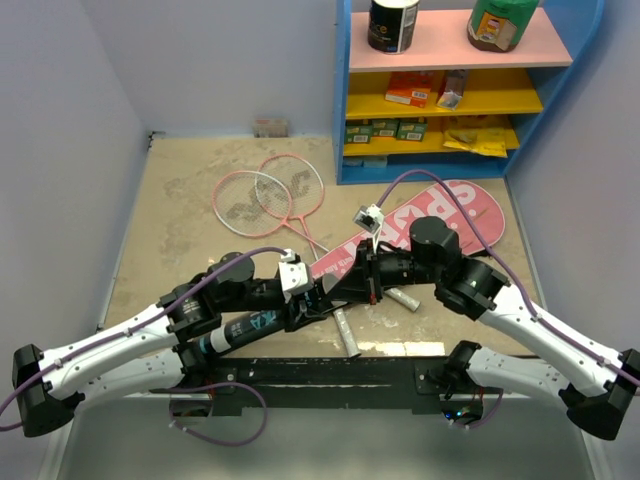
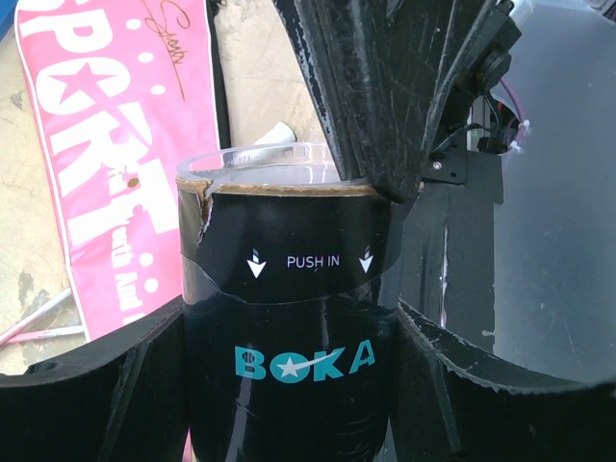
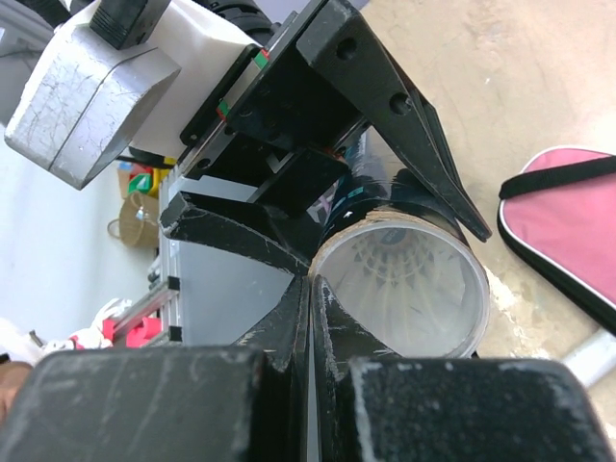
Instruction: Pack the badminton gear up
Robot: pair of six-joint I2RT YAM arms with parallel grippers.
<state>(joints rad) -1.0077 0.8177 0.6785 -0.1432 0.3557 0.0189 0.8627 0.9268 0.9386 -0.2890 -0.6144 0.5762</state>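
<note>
Shuttlecock (image 3: pixel 397 271) inside the tube (image 2: pixel 289 269) clamped by the left tool (image 2: pixel 289 313) shows clearly only past the closed right tool (image 3: pixel 310 286).

left arm (image 1: pixel 110 350), lower left of the frame: white link shells between black cylindrical joint housings. right arm (image 1: pixel 545 330), lower right: identical finish. a purple cable (image 1: pixel 240 251) follows each arm. wrist camera housing (image 3: pixel 96 87), upper left of the right wrist view: off-white block, scuffed, rounded corners, with small red and green marks beside it. left gripper (image 2: pixel 289 308): matte black wedge fingers (image 2: pixel 481 409) with serrated inner edges and scratched faces; one finger shows two round holes in the right wrist view. right gripper (image 3: pixel 310 284): black tapered fingers, fine layered surface texture.
</note>
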